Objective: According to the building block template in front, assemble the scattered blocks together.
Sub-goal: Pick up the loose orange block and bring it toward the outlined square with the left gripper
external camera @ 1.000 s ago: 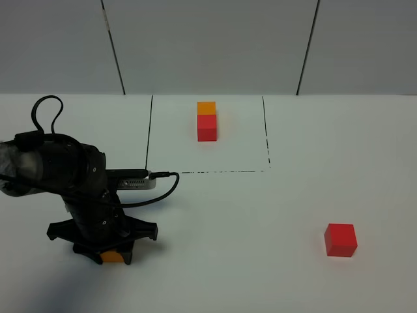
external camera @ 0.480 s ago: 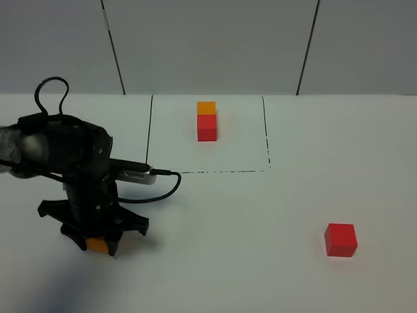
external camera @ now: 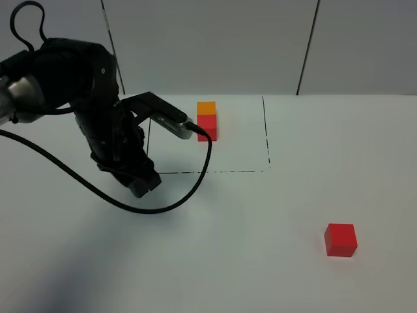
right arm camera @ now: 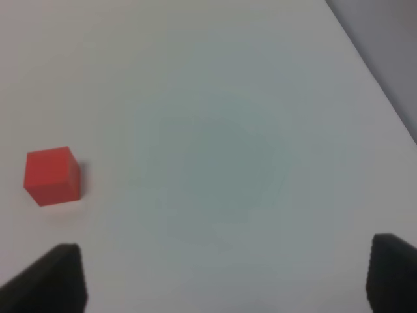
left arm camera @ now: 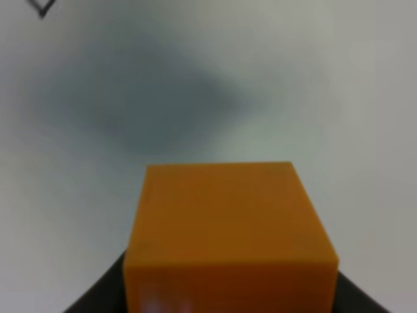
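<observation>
Up and away from the near-left part of the desk [external camera: 260, 274] goes the orange cube [left arm camera: 231, 222]: a second ago it sat low there in the left gripper [external camera: 142, 182], and now that gripper has risen and swung toward the drawn square. The left wrist view shows the cube filling the lower middle of the picture, pinched between two dark fingers [left arm camera: 98, 297] at its lower corners, with a soft shadow on the white surface beyond it. From the high camera the cube itself is hidden behind the black arm. The left gripper hangs by the near-left corner of the thin black frame, closed on the orange cube.

Inside that frame, toward its far side, stands the template [external camera: 207, 121], orange cube behind and red cube in front, touching. A black cable [external camera: 163, 207] loops from the arm across the frame's near edge.

The red cube [external camera: 341, 239] lies alone at the near right of the desk, well apart from the template and the left arm. The right wrist view also shows it, with the right gripper [right arm camera: 221, 287] spread wide, holding nothing.
</observation>
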Controlling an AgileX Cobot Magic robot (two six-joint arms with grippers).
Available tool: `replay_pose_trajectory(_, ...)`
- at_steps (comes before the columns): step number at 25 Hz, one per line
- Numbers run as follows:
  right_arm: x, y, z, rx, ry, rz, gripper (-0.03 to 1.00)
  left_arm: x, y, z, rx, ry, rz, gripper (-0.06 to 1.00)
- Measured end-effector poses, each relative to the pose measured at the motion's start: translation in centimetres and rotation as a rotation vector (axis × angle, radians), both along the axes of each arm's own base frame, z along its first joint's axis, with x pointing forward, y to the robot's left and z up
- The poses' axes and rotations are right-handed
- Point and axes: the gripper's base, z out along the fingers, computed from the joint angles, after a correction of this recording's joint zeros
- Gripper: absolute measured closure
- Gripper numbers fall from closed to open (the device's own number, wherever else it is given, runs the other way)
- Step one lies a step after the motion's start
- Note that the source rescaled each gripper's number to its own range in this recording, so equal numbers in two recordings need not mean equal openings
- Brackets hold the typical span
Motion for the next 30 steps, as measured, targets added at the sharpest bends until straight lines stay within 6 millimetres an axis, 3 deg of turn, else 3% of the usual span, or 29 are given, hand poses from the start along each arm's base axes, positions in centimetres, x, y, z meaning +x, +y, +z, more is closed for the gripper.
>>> replay_pose_trajectory(4,0.0,0.0,0.0,0.0,0.0,0.0,0.24,-0.2,-2.0,1.5,0.018,-0.064,-0.185,0.94)
replay_pose_trajectory(9,0.0,0.0,0.0,0.002,0.0,-0.001,0.24,-1.0,-3.8,1.6,0.134,-0.114,-0.352,0.94)
replay_pose_trajectory(14,0.0,0.0,0.0,0.002,0.0,-0.001,0.24,-1.4,-5.4,-0.6,0.216,-0.052,-0.482,0.94)
replay_pose_trajectory(20,0.0,0.0,0.0,0.002,0.0,-0.001,0.24,0.0,-6.7,-3.7,0.218,0.008,-0.523,0.94)
replay_pose_trajectory(30,0.0,0.0,0.0,0.002,0.0,-0.001,0.24,2.0,-11.1,-5.0,0.138,-0.044,-0.649,0.94)
